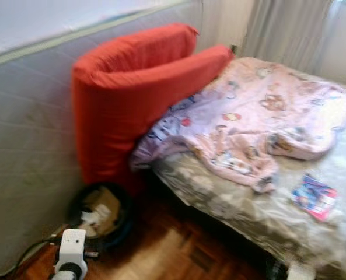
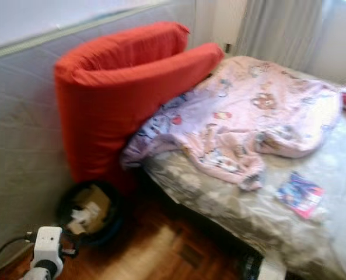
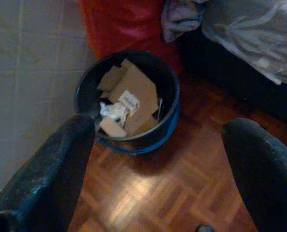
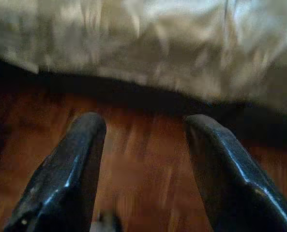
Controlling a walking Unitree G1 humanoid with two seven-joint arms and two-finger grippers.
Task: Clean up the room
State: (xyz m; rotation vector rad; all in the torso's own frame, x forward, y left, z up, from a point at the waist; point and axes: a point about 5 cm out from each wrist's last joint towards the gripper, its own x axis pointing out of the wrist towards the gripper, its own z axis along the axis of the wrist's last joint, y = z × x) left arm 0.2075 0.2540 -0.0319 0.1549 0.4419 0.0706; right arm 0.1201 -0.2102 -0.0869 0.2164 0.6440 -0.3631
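A black waste bin (image 1: 100,213) with cardboard and crumpled paper inside stands on the wooden floor, between the grey wall panel and the bed. In the left wrist view my left gripper (image 3: 160,128) is open and empty, hovering over the floor just short of the bin (image 3: 128,101). My left arm (image 1: 70,254) shows low at the left, beside the bin. A colourful flat packet (image 1: 314,196) lies on the bed cover near its front edge. My right gripper (image 4: 144,123) is open and empty, low over the floor at the bed's side.
A big red folded cushion (image 1: 132,87) leans on the wall at the head of the bed. A pink patterned blanket (image 1: 260,116) lies rumpled on the bed (image 1: 231,201). A black cable (image 1: 30,251) hangs from my left arm by the wall. Curtains hang behind.
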